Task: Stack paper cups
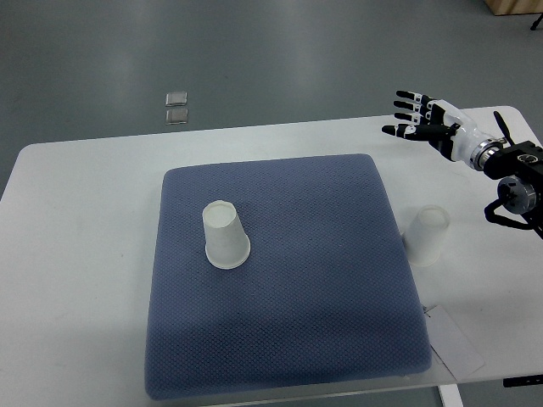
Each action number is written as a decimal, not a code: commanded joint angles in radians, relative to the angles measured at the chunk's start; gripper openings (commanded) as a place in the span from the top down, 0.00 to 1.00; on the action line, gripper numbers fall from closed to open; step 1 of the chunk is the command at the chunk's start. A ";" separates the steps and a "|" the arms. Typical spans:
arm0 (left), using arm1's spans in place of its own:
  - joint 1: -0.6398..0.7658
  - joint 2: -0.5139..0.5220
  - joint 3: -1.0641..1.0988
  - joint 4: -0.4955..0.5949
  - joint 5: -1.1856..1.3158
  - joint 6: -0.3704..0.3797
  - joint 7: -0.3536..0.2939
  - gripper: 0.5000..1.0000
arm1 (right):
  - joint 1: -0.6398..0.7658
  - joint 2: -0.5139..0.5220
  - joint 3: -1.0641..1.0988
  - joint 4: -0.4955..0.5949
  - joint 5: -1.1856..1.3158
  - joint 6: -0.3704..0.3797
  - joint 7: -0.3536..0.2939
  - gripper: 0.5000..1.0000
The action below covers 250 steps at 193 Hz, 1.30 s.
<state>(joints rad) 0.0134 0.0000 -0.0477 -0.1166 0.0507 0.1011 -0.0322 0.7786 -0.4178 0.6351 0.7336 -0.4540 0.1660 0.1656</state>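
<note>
One white paper cup [225, 235] stands upside down on the blue mat [288, 339], left of its middle. A second white paper cup [425, 235] stands upside down on the white table, just off the mat's right edge. My right hand [416, 116] hovers over the table's far right corner, fingers spread and holding nothing. It is well above and behind the second cup, apart from it. My left arm does not show.
The white table [76, 254] carries the mat. A slip of paper [454, 339] lies near the mat's front right corner. Two small clear squares [176, 107] lie on the grey floor beyond the table's far edge.
</note>
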 commanded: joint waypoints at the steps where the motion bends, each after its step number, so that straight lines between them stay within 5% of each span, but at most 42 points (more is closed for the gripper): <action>1: 0.000 0.000 0.000 0.000 0.000 0.000 0.000 0.00 | 0.001 -0.001 -0.003 0.009 0.000 0.006 0.000 0.17; 68: 0.000 0.000 0.000 0.000 0.000 0.000 0.000 0.00 | 0.005 -0.121 -0.005 0.055 -0.104 0.141 0.002 0.17; 166: 0.000 0.000 0.000 0.000 0.000 0.000 0.000 0.00 | 0.014 -0.432 -0.020 0.377 -0.667 0.337 0.109 0.17; 250: 0.000 0.000 0.000 0.000 0.000 0.000 0.000 0.00 | 0.004 -0.478 -0.040 0.480 -0.960 0.365 0.144 0.17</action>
<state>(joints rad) 0.0134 0.0000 -0.0477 -0.1166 0.0507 0.1013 -0.0322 0.7874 -0.8993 0.5972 1.2042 -1.3572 0.5306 0.3097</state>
